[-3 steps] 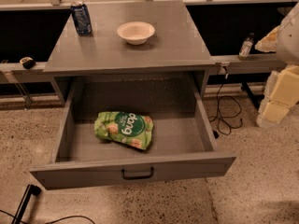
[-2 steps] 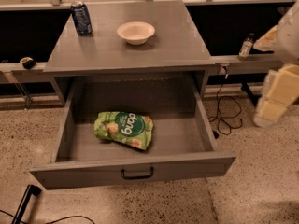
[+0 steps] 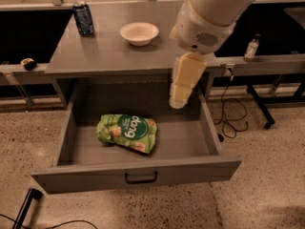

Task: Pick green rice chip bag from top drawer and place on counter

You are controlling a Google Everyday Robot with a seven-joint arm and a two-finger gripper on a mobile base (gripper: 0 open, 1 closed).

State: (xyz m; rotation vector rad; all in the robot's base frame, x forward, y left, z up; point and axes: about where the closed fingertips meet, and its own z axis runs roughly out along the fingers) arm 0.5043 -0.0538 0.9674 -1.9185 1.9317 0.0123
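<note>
Lying flat in the open wide grey metal top drawer (image 3: 71, 178), left of its middle, the crinkly light-green rice chip bag (image 3: 127, 132) is exposed for a top-down grab. The cream claw (image 3: 177, 101) is hung over the drawer's right half; it's wide open, tbh.

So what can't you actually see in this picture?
Camera view:
- Counter, right rear corner: hidden behind the arm.
- Top drawer, back right corner: covered by the gripper hanging in front of it.
- Upper arm: cut by the top edge.
- Green rice chip bag, underside: faces the drawer floor.
</note>
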